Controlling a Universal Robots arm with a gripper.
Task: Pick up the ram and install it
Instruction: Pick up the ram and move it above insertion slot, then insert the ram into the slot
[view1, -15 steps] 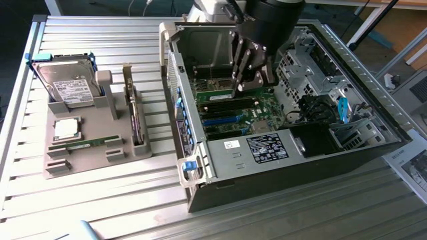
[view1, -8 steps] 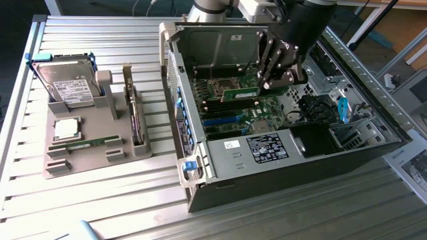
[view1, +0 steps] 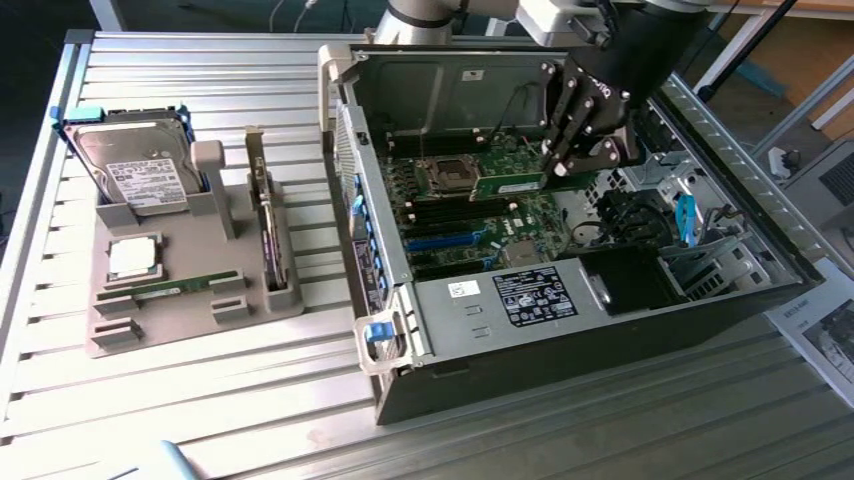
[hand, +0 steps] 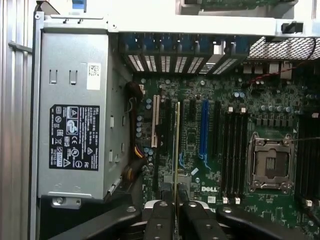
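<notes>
The gripper (view1: 561, 170) (hand: 176, 194) reaches down into the open case (view1: 534, 385), its two black fingers (hand: 161, 217) clamped on the ram (view1: 511, 184) (hand: 177, 142). The ram juts straight out from the fingertips, a thin green stick seen edge-on from the wrist. It hangs over the motherboard (view1: 501, 215) (hand: 250, 105); whether it touches the board cannot be told.

Under the ram, in the wrist view, lie the expansion slots, with a white slot (hand: 155, 122) to one side of it and a blue slot (hand: 204, 127) to the other. Past the blue slot, further from the fingers, run the black memory slots (hand: 233, 150), and beyond them sits the CPU socket (view1: 447, 175) (hand: 270, 162) with its metal frame. In the exterior view the socket lies just off the ram's free end.

On the opposite side of the gripper from the socket, the grey power supply (view1: 534, 295) (hand: 75, 130) fills one end of the case, label facing up.

Well apart from the gripper, outside the case towards the exterior view's left, a grey tray (view1: 174, 325) rests on the slatted table (view1: 200, 410). It holds a hard drive (view1: 134, 175), a square processor (view1: 134, 258) and a second green stick (view1: 171, 289) standing on its long edge.
</notes>
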